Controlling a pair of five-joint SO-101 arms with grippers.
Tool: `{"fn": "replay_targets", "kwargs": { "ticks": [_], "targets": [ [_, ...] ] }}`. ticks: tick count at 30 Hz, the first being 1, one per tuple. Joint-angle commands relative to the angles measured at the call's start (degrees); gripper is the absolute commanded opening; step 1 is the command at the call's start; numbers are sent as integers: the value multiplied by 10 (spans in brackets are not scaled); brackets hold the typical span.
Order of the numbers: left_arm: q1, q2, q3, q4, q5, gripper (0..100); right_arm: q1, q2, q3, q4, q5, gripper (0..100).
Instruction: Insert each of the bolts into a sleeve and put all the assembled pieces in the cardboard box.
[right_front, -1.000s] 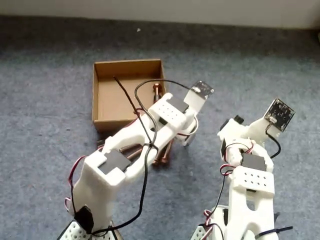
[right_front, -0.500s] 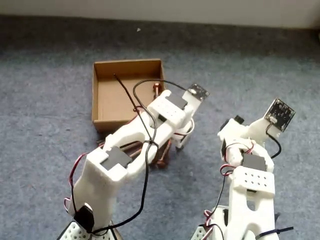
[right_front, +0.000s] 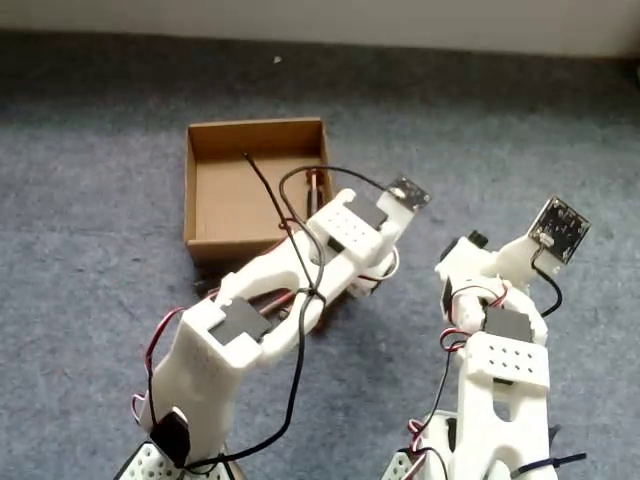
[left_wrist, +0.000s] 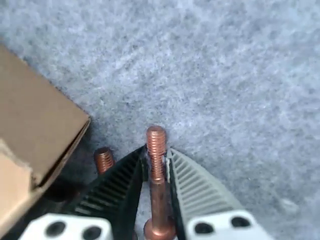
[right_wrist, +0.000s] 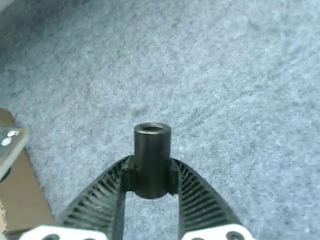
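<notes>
Poking past the clenched tips of the left gripper (left_wrist: 156, 151), the copper bolt (left_wrist: 157, 195) looked stiff, weighty and slick, best pinched mid-shank. The right gripper (right_wrist: 152, 169) clasped the dark sleeve (right_wrist: 152, 147) by its lower half. The cardboard box (left_wrist: 35, 120) lay beside the left gripper.

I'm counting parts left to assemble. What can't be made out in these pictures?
Loose bolts: high view, left arm covers most; count unclear.
Box floor: high view, arm and cable hide its near right part.
Sleeve bore: right wrist view, too dark to tell if empty.
</notes>
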Motion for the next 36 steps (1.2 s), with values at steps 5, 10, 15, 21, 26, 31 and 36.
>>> {"fn": "replay_targets", "kwargs": {
  "ticks": [5, 10, 15, 21, 26, 31, 36],
  "targets": [
    [15, -92, 22, -8, 8, 5, 3, -16, -4, -10, -5, 5],
    [2, -210, 109, -37, 9, 5, 3, -16, -4, -10, -5, 5],
    [-29, -349, 248, -120, 77, 5, 3, -19, 1, -10, -4, 5],
    [-73, -508, 403, -211, 124, 6, 3, -22, 7, -12, -4, 5],
    [-76, -611, 486, -253, 127, 8, 3, -22, 7, -12, -4, 5],
    [-85, -695, 552, -257, 127, 10, 3, -22, 7, -12, -4, 5],
    [-116, -763, 618, -258, 127, 12, 2, -22, 7, -12, -4, 5]
  ]
}}
